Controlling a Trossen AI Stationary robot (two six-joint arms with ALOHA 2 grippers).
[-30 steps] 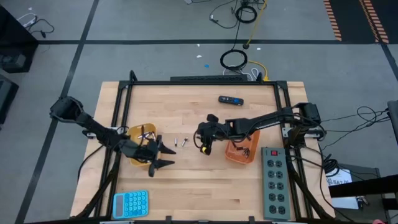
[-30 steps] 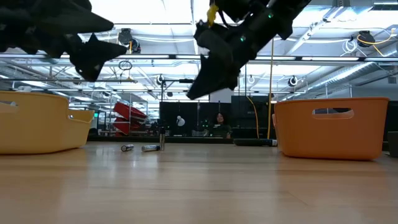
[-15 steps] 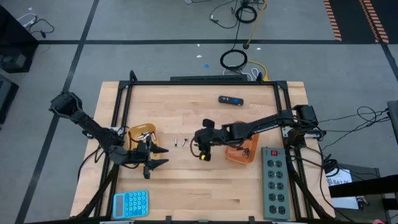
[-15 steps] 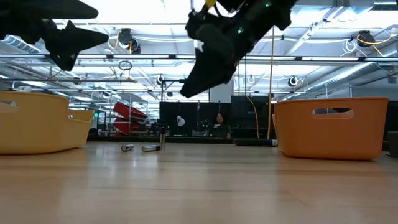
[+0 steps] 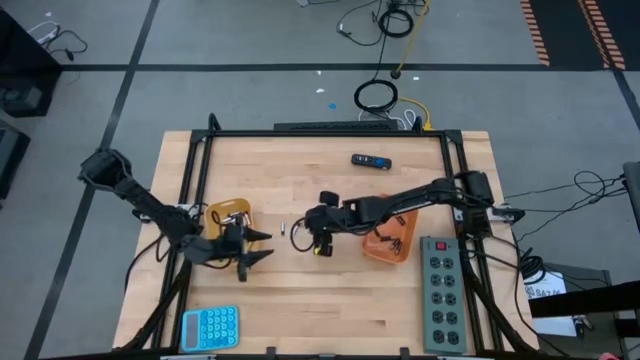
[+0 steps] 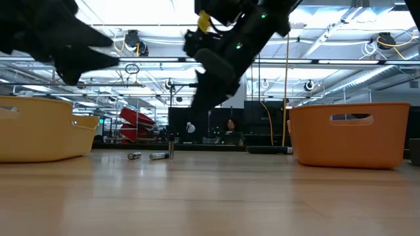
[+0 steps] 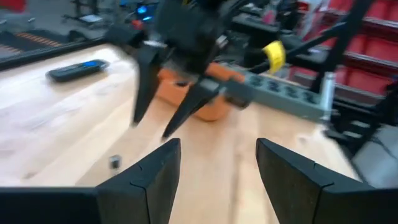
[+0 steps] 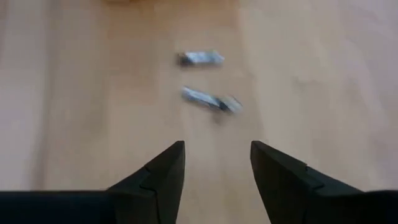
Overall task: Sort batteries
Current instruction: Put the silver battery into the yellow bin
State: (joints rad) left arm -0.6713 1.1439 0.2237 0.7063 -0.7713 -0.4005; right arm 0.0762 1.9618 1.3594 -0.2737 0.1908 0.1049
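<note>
Three small silvery batteries sit on the bare wood between the trays: two lie flat and one stands upright. In the high view one battery shows just left of my right gripper. That gripper hovers above them, open and pointing down. My left gripper is open in the air by the yellow tray, facing the right gripper. More cells lie in the yellow tray and in the orange tray.
A black-and-blue oblong device lies near the table's far edge. A grey power strip runs along the right edge and a blue calculator sits at the near left corner. Bare wood lies between and in front of the trays.
My right gripper has moved toward the table's left, away from the orange tray, and now hangs over the loose batteries, opened wider. My left gripper has shifted only a little by the yellow tray. The batteries have not moved.
</note>
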